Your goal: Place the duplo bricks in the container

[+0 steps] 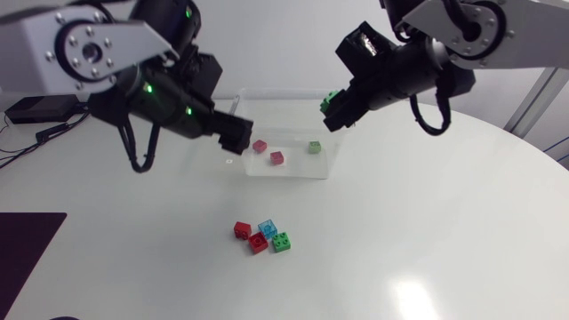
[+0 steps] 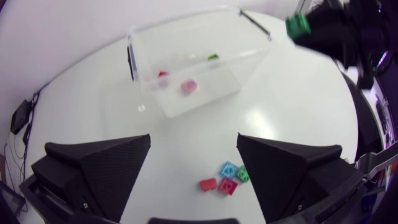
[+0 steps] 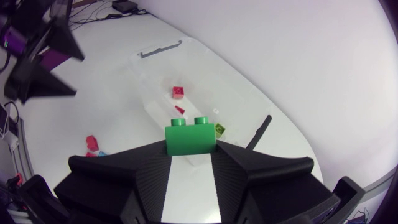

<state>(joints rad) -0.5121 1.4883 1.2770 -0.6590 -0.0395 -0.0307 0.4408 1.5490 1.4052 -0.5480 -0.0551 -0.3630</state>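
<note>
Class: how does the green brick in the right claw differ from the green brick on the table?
The held green brick is clamped in the right claw, in the air at the container; the table green brick lies free on the table. The held green brick is alone; the table green brick sits beside a red brick and a blue brick. Both are green with studs.

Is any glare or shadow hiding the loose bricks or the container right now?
Head view: one bright reflection on the table, well clear of the loose bricks, whose shadows are faint. Left wrist view: the clear container shows mostly by its edges, a pale sheen on the table beside it. Right wrist view: the green brick in the right gripper is evenly lit.
</note>
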